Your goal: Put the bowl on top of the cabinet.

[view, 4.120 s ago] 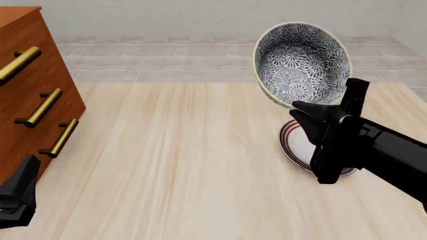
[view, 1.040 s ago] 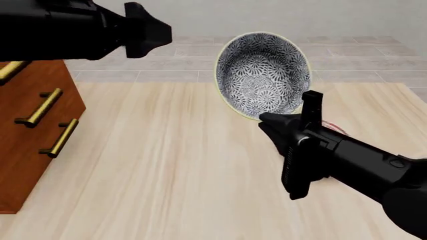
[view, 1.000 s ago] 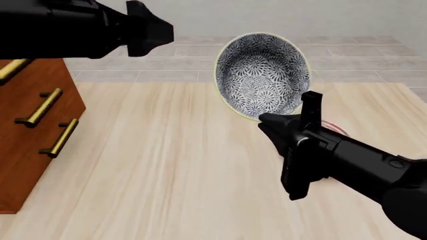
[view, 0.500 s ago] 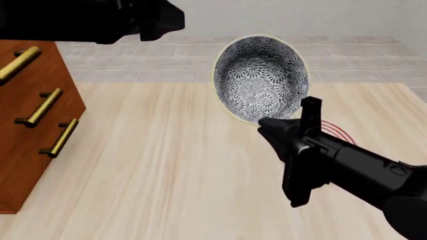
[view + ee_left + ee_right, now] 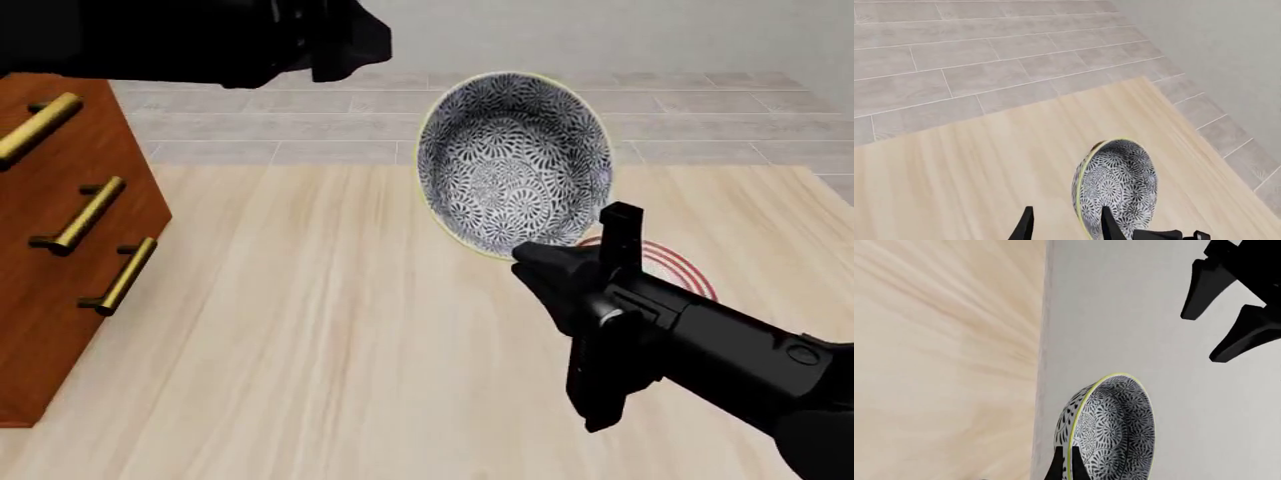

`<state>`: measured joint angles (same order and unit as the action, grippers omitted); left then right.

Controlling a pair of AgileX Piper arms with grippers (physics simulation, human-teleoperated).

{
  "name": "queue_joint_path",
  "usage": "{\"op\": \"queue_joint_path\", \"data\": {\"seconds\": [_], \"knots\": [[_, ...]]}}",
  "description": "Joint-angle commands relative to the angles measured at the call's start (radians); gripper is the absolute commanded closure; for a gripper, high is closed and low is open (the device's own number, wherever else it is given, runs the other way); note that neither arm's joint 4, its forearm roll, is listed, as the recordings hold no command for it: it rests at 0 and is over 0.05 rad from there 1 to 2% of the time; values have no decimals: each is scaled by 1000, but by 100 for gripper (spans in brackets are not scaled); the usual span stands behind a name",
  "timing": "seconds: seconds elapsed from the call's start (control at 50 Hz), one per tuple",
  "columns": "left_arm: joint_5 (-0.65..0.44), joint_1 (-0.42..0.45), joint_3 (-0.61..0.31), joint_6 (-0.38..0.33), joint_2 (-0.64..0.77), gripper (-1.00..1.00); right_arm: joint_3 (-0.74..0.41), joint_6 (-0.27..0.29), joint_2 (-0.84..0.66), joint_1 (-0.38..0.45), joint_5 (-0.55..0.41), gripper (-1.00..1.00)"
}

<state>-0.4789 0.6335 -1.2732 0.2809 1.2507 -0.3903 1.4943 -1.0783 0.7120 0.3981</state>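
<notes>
The bowl (image 5: 514,160), blue-and-white patterned inside with a pale rim, hangs tilted on its side above the table, its opening facing the camera. My right gripper (image 5: 570,243) is shut on its lower rim; the right wrist view shows the fingers (image 5: 1057,466) pinching that rim of the bowl (image 5: 1111,435). High at the upper left, my left gripper (image 5: 358,45) is open and empty, just left of the bowl. In its own view the left gripper (image 5: 1066,227) stands beside the bowl (image 5: 1117,185). The cabinet (image 5: 67,220) stands at the left edge, its top hidden behind the left arm.
A flat white plate with red rings (image 5: 674,280) lies on the wooden table (image 5: 294,330) behind the right gripper, mostly hidden by it. The left gripper (image 5: 1204,335) shows in the right wrist view. Grey floor tiles (image 5: 267,130) lie beyond the table's far edge.
The left arm has risen from the lower left to the top and crept right toward the bowl. The right gripper has carried the bowl left, uncovering more of the plate.
</notes>
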Motion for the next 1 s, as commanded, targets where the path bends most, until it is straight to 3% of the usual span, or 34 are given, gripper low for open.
{"op": "queue_joint_path", "data": {"seconds": [0.02,1.0], "knots": [[17,17,1,4,21,-100,9,-8,15,15,9,100],[109,34,46,-8,109,-100,25,-15,71,73,3,100]]}}
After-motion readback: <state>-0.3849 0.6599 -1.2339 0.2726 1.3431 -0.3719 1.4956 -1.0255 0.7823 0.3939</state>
